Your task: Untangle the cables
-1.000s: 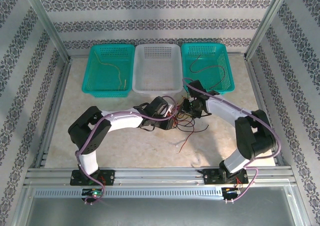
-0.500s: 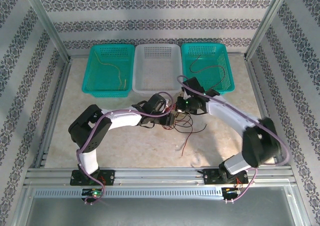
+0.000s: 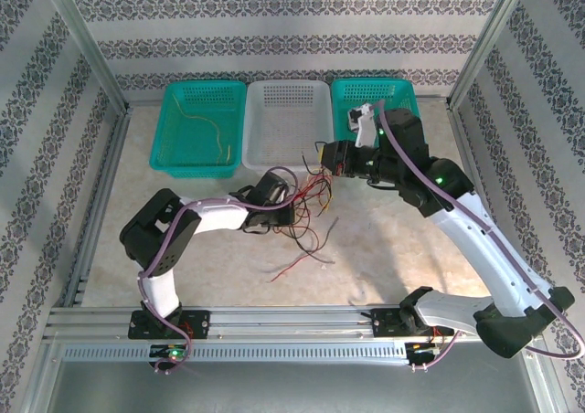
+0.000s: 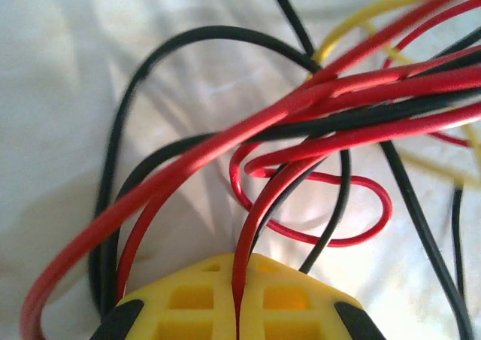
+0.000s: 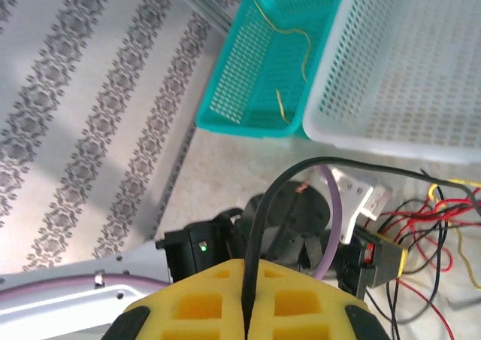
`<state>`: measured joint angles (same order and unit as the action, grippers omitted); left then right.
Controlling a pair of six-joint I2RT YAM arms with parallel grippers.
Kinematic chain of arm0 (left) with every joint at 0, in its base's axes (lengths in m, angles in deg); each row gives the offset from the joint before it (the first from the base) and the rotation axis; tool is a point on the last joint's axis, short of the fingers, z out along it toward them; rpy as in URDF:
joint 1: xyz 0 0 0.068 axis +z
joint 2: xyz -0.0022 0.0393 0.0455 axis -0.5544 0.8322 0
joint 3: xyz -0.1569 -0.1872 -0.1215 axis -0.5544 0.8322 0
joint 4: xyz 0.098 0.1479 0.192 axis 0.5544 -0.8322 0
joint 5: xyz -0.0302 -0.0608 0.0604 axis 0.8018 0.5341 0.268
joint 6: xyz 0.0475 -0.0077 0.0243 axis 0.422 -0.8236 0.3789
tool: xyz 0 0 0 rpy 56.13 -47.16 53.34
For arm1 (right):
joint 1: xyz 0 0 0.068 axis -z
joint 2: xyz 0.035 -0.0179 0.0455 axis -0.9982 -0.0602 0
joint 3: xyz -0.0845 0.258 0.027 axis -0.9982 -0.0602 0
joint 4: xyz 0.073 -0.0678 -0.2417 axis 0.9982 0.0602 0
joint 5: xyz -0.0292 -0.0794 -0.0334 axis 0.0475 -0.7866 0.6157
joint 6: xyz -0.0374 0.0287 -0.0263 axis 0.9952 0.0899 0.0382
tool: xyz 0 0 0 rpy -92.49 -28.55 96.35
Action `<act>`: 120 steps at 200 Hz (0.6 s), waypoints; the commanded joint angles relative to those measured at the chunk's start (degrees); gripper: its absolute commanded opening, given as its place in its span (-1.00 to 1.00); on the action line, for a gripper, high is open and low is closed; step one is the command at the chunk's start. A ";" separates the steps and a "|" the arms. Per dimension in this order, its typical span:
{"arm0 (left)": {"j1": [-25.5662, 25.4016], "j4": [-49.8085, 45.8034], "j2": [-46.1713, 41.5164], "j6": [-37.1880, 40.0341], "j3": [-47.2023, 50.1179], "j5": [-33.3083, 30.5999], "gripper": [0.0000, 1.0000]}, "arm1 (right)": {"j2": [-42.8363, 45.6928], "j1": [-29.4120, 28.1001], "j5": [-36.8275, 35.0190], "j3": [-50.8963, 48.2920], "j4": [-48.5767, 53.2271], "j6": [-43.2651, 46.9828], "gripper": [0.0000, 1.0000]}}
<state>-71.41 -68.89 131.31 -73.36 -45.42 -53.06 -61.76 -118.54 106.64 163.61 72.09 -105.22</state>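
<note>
Cables (image 3: 311, 195) mid-table, near white basket (image 3: 288, 125)

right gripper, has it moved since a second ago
Yes, the right gripper moved back toward the near rim of the white perforated plastic basket.

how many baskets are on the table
3, in a row along the far edge: a teal basket on the left, a white basket in the middle, a second teal basket on the right, partly covered by the right arm.
</note>
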 commanded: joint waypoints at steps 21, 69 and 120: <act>1.16 -6.47 -7.58 3.75 6.16 -3.36 -1.00 | -4.61 1.93 0.67 11.60 -2.47 1.75 -1.00; 2.08 -8.22 -9.24 3.65 7.98 -3.99 -1.00 | -17.39 5.30 5.44 32.14 -5.00 3.36 -1.00; 2.40 -12.50 -24.90 2.11 7.25 -3.71 0.11 | -35.14 8.71 5.82 48.02 1.69 5.41 -1.00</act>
<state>-69.64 -76.67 115.55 -70.91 -35.85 -55.22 -90.05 -110.99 111.76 208.13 69.51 -102.21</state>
